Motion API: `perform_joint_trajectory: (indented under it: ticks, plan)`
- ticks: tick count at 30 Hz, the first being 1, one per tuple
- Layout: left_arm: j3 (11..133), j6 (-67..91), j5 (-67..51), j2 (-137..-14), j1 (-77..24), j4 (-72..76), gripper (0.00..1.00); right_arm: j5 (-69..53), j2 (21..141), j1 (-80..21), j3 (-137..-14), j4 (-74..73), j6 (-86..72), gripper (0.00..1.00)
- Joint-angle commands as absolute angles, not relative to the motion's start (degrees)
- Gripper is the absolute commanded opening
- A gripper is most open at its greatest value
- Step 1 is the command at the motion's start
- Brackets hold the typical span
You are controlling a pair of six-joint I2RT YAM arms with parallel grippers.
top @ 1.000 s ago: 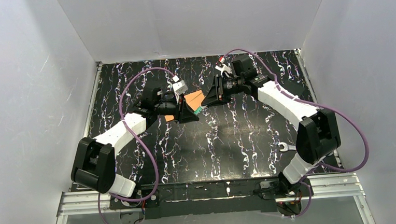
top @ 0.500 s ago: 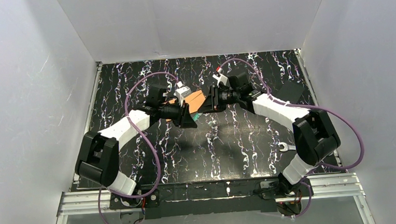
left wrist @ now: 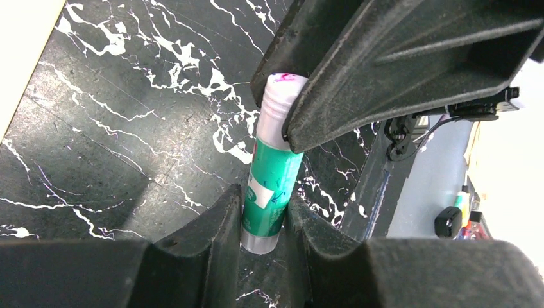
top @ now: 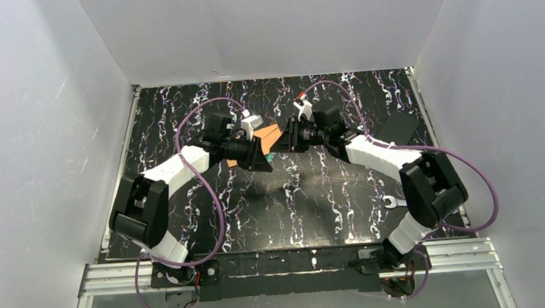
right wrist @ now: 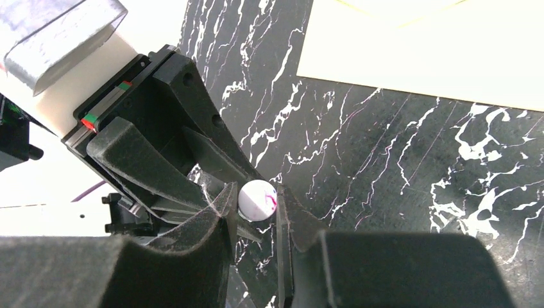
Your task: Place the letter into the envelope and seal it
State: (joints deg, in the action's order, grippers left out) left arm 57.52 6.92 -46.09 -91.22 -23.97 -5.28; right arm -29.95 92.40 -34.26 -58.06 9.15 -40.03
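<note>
mid-desk, left gripper (left wrist: 264,215) clamps a glue stick (left wrist: 272,183); right gripper (right wrist: 255,212) flanks its tip, grip unclear. from overhead, the envelope (top: 270,133) lies just behind.

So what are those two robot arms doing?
They are both holding one glue stick just above the table. The left gripper pinches its green body, and the right gripper pinches its white top end, perhaps to get the cap off. The orange envelope lies on the table just behind them, and neither gripper is touching it. I cannot see what is inside it.
</note>
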Motion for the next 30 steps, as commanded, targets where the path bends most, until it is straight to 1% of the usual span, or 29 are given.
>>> perform_joint_trajectory:
  ticks: [1, 3, 7, 8, 9, 11, 12, 14, 15, 17, 19, 22, 25, 28, 30]
  plan:
    - [67.26, 14.86, -37.88, -90.93, -19.65, 19.24, 0.00, -49.75, 94.50, -44.47, -54.54, -9.70, -37.67, 0.01]
    - [66.92, 14.95, -40.02, -91.31, -19.63, 19.29, 0.00, -48.80, 94.66, -44.20, -56.74, -11.48, -36.47, 0.01]
    - [62.24, 14.67, -45.96, -90.32, -19.60, 17.97, 0.00, -41.06, 95.34, -40.71, -67.22, -22.14, -31.77, 0.01]
    - [60.57, 14.56, -47.19, -90.17, -19.60, 17.30, 0.00, -38.65, 95.42, -39.48, -69.64, -23.73, -30.95, 0.07]
    - [58.84, 14.33, -48.13, -89.72, -19.61, 16.84, 0.00, -37.08, 95.40, -38.26, -71.69, -23.96, -31.07, 0.14]
    - [55.01, 14.01, -48.72, -88.98, -19.60, 16.00, 0.00, -35.00, 95.22, -35.91, -74.46, -22.25, -33.46, 0.32]
    - [54.00, 13.90, -48.62, -88.69, -19.61, 15.33, 0.00, -34.53, 95.11, -34.99, -75.16, -20.51, -34.70, 0.39]
    - [52.79, 13.29, -48.48, -88.15, -19.62, 13.00, 0.00, -33.38, 95.08, -33.62, -76.66, -18.81, -37.08, 0.59]
    - [52.59, 12.98, -48.13, -87.97, -19.60, 11.75, 0.00, -33.10, 95.22, -33.05, -77.49, -18.40, -37.99, 0.66]
    - [52.75, 12.24, -47.33, -87.77, -19.61, 8.52, 0.00, -32.67, 95.17, -31.87, -78.68, -18.16, -39.63, 0.75]
    - [53.43, 11.40, -46.90, -88.16, -19.60, 5.05, 0.00, -31.96, 94.40, -30.61, -78.73, -16.96, -41.66, 0.79]
    - [56.11, 9.13, -46.06, -90.10, -19.66, -3.39, 0.00, -30.39, 91.77, -28.77, -75.76, -13.41, -45.01, 0.82]
    - [58.28, 8.32, -44.43, -91.57, -19.90, -11.02, 0.00, -29.26, 90.00, -26.93, -72.45, -13.15, -46.22, 0.82]
    - [58.42, 8.73, -41.26, -92.30, -20.93, -14.95, 0.00, -27.06, 89.01, -26.45, -69.96, -15.44, -45.37, 0.82]
    - [58.61, 10.07, -36.44, -92.97, -22.13, -16.84, 0.03, -25.49, 88.74, -26.45, -69.18, -17.14, -44.06, 0.81]
